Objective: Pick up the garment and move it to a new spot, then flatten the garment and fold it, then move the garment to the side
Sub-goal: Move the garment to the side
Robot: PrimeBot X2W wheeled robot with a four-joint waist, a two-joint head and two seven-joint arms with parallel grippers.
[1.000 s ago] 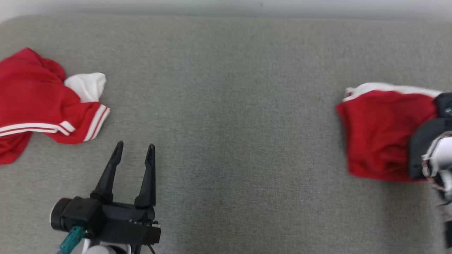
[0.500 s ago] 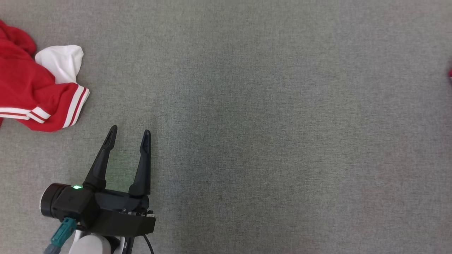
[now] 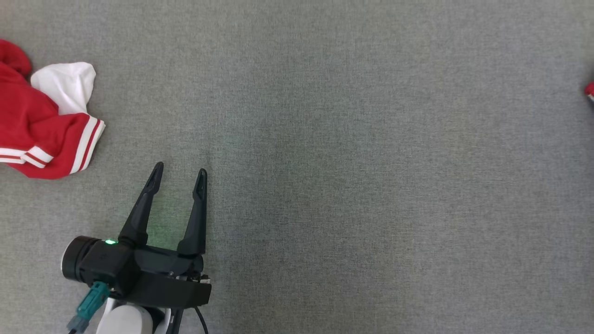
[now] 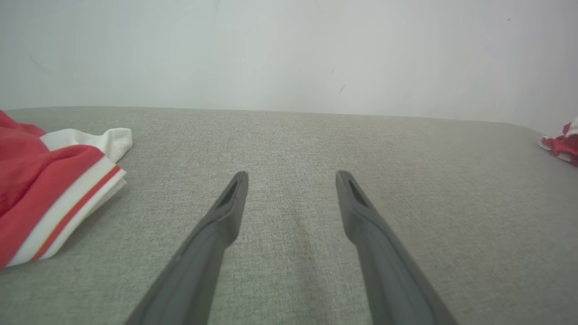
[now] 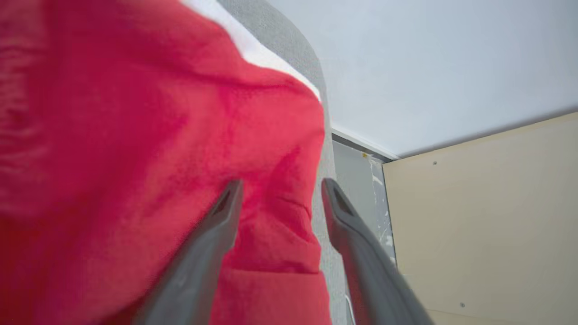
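Observation:
A crumpled red jersey (image 3: pixel 32 134) with a white sleeve (image 3: pixel 65 86) and red-white striped trim lies at the table's left edge, also in the left wrist view (image 4: pixel 40 180). My left gripper (image 3: pixel 181 169) hovers open and empty to its lower right, fingers apart (image 4: pixel 292 176) over bare cloth. A second red garment (image 5: pixel 135 158) with a white edge lies at the table's right end; a sliver of it (image 3: pixel 589 89) shows at the head view's right border. My right gripper (image 5: pixel 282 183) is open just above it, with one finger over the red fabric.
The grey fabric table (image 3: pixel 348 162) stretches wide between the two garments. A pale wall (image 4: pixel 289 49) stands behind it. Past the table's right end are a beige panel (image 5: pixel 487 216) and the wall's base.
The right arm has moved the folded red garment to the right, nearly out past the head view's right border. The left gripper stays open in much the same place.

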